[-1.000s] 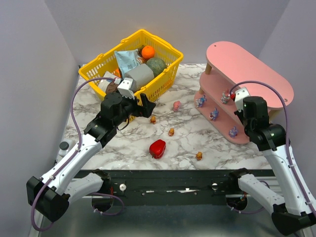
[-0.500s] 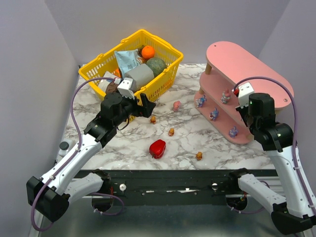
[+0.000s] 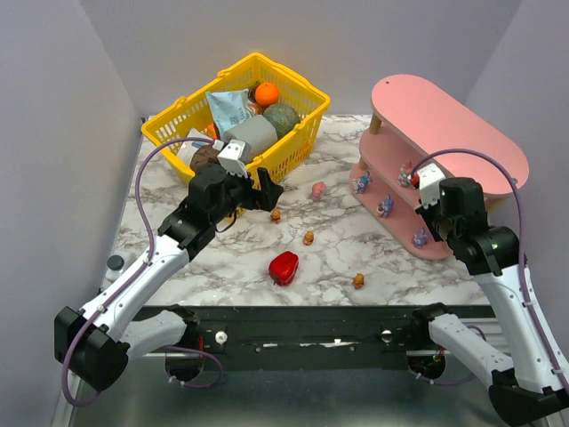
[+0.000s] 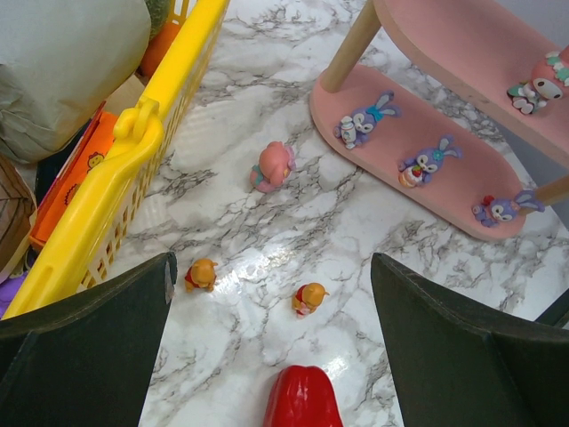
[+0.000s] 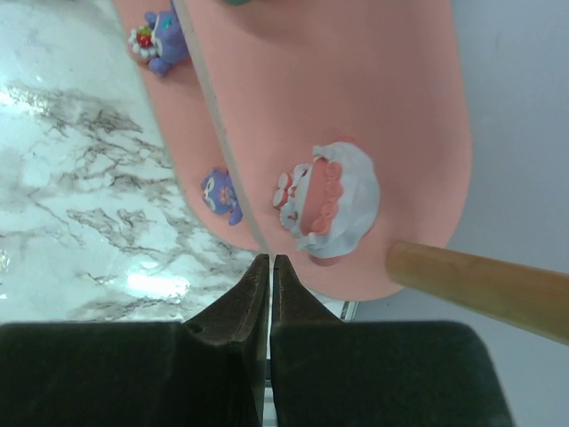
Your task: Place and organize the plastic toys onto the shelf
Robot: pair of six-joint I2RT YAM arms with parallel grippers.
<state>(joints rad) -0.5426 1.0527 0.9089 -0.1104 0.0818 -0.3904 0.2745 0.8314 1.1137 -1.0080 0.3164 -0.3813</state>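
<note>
The pink shelf [image 3: 449, 120] stands at the right. Three purple-blue toys [image 3: 385, 206] sit on its bottom board, also in the left wrist view [image 4: 425, 165]. A pink-and-white toy [image 5: 324, 200] sits on the board above. On the table lie a pink toy [image 3: 317, 189] and three orange toys [image 3: 308, 237]. My left gripper [image 3: 267, 191] is open and empty above the table; two orange toys [image 4: 309, 299] and the pink toy [image 4: 271, 166] lie ahead of its fingers [image 4: 462, 347]. My right gripper [image 5: 269, 261] is shut and empty, just off the shelf's near end [image 5: 373, 107].
A yellow mesh basket [image 3: 293, 133] of groceries stands at the back left, its rim close to my left finger [image 4: 133, 169]. A glossy red pepper [image 3: 284, 267] lies mid-table, at the bottom edge of the left wrist view. A wooden post [image 5: 480, 285] is beside my right fingers.
My right wrist has lifted away from the shelf and come back down and left, close to it. My left arm has shifted slightly to the right and away from me. The toys have not moved.
</note>
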